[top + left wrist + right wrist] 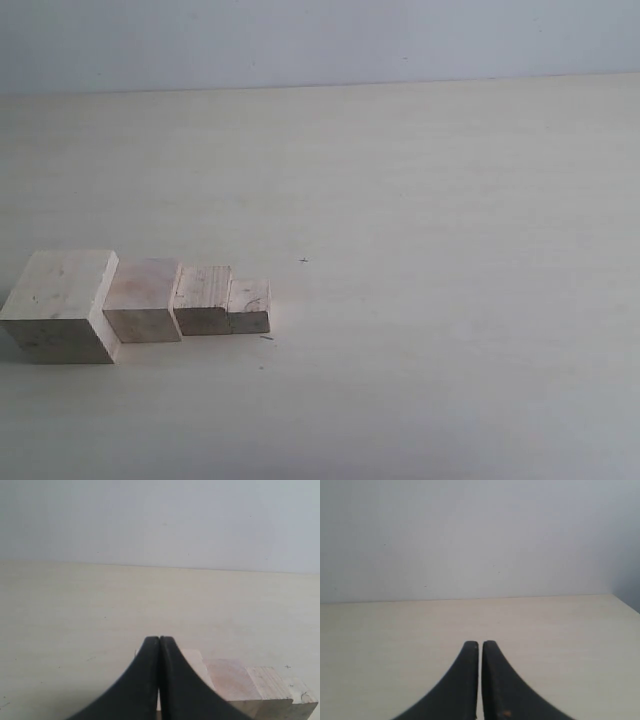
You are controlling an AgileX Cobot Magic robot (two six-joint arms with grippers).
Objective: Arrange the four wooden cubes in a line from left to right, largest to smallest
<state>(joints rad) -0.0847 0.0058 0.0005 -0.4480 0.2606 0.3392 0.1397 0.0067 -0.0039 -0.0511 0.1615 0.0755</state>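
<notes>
Toward the near left corner of the table [420, 400], four wooden cubes sit in one row, side to side, each touching or almost touching the next. The largest cube [60, 305] is at the left end, its front face closest to the near edge. To its right come the second cube [143, 300], the third cube [203, 300], and the smallest cube [249, 306] at the right end. Sizes step down left to right. A tiny dark speck [266, 337] lies on the table just by the smallest cube. A pale wall [320, 40] stands behind the far edge.

Left wrist view: the left gripper [159, 640] has its fingers pressed together, nothing between them. The cube row lies just past the tips, with the largest cube partly hidden by a finger.

Right wrist view: the right gripper [480, 644] has its fingers together with a hairline slit, pinching nothing. The far edge and wall are ahead of it.
</notes>
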